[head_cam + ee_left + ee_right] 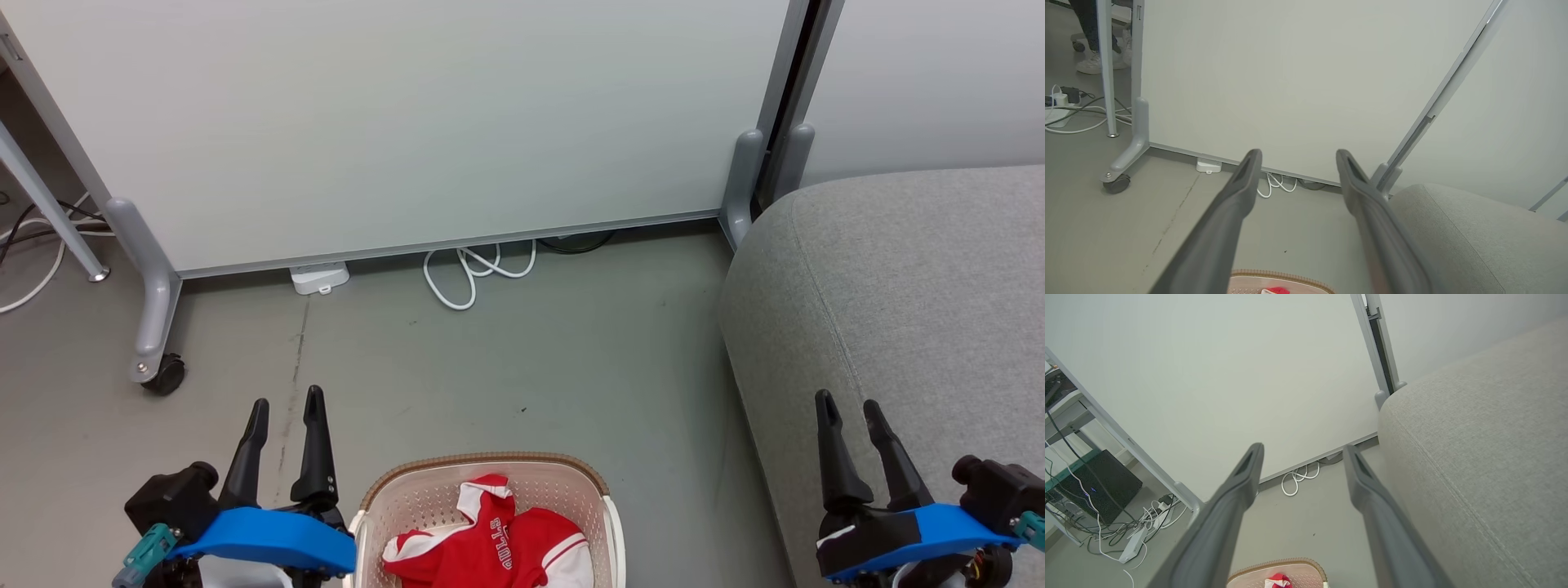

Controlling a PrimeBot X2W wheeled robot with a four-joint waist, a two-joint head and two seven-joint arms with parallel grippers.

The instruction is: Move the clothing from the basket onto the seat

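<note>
Left hand (287, 399): I hold it low at my left side, its two long dark fingers (315, 457) pointing forward, jaws spread wide with nothing between them. Right hand (848, 401): I hold it low at my right side at about the same height, fingers leaning slightly toward my left, jaws equally wide and empty. A blue cover (261, 539) sits across each wrist, behind the fingers.

Grey floor (571, 351), hairline crack at left. Standing on it: basket (424, 498) at near edge, seat (898, 286) at right. Looped white cable (478, 265) and white adapter (320, 278) lie beneath the partition (408, 122).
</note>
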